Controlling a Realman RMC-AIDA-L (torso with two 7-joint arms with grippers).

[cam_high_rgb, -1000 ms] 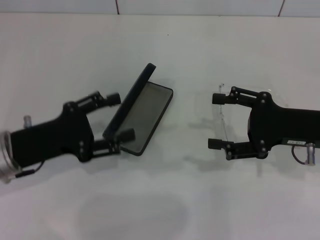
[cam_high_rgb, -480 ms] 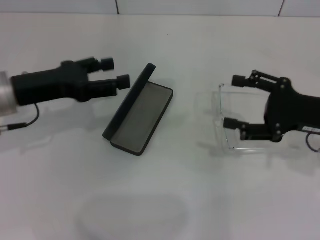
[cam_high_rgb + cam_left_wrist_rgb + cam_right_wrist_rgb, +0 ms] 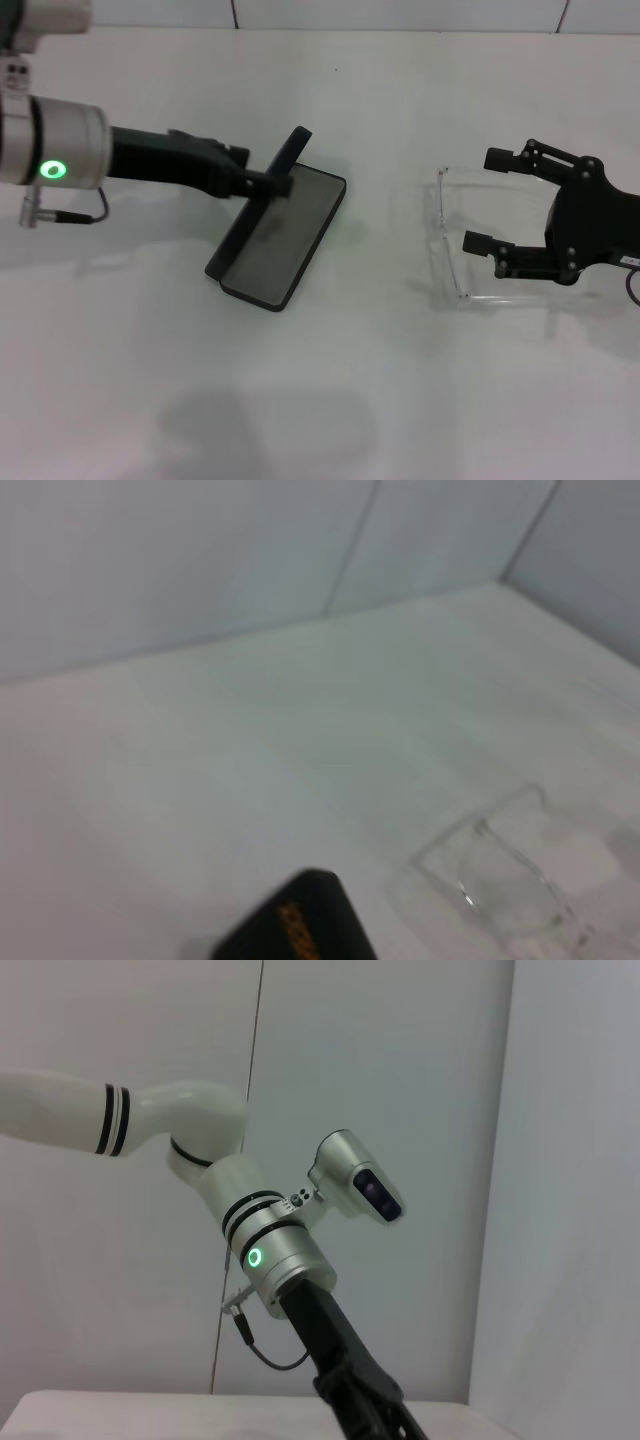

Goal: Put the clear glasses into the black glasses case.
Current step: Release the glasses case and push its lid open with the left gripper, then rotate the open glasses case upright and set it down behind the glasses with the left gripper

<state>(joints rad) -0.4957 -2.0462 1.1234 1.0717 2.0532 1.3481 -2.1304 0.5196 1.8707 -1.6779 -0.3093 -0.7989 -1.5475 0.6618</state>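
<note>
1. The black glasses case (image 3: 283,238) lies open on the white desk (image 3: 330,390), lid raised; its grey lining holds nothing, so the placing is not done.
2. The clear glasses (image 3: 447,240) sit on the desk, well apart from the case, to its right.
3. The right tool (image 3: 492,202) is spread beside the glasses, gripping nothing.
4. The left tool (image 3: 268,182) reaches the lid edge, fingers spread; it does not pinch the lid.
5. Nothing stands between glasses and case.
</note>
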